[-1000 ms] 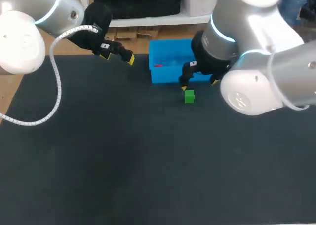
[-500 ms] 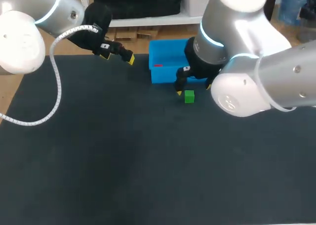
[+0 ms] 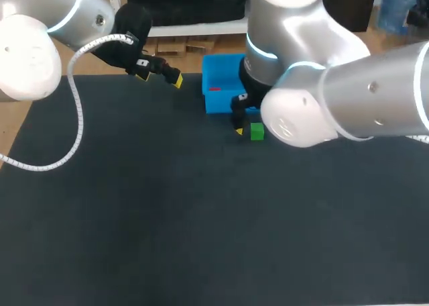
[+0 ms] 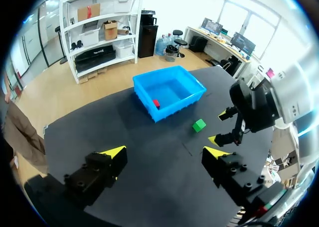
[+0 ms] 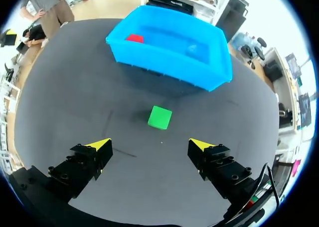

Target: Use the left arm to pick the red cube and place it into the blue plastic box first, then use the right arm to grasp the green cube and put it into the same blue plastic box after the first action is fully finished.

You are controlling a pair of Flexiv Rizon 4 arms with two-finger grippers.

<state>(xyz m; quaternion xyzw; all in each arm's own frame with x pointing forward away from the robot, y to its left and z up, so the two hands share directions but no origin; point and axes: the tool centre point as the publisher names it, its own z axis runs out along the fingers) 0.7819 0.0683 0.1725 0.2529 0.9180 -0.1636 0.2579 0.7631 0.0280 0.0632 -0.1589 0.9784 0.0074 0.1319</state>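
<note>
The first half is judged done: the red cube point(image 5: 133, 38) is seen lying inside the blue plastic box point(image 5: 169, 67), well ahead of the right claw point(image 5: 150, 144). The second half is left: the green cube point(image 5: 160, 117) is set on the dark, matte table point(image 5: 65, 87), just ahead of the right claw's wide-spread, empty fingers point(image 5: 99, 146) and apart from the blue plastic box. The left claw point(image 4: 164, 151) is held wide open, empty, well back from the blue plastic box. Room for a finger on each side of the green cube is judged sufficient
</note>
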